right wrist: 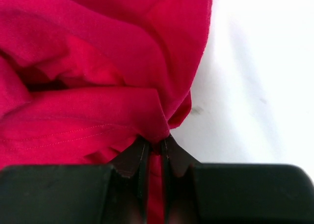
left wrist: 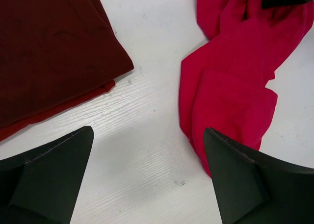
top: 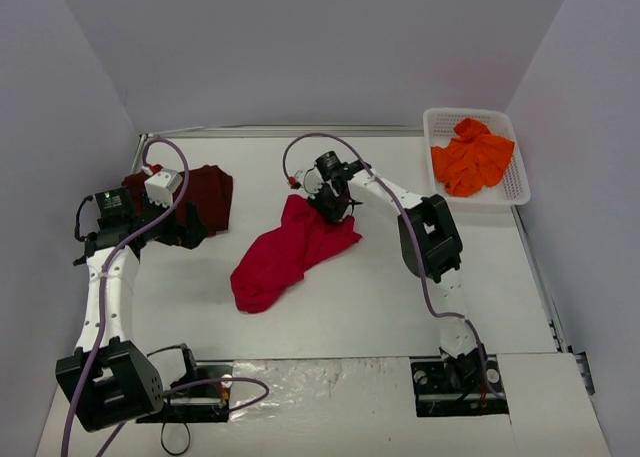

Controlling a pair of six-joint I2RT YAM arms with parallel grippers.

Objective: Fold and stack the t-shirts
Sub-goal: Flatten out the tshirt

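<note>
Pinching the red t-shirt to spread it for folding, your right tool is clamped; left tool hangs wide open, empty.

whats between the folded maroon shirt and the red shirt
Just bare white table between the maroon t-shirt and red t-shirt, clearest in the left wrist view.
</note>
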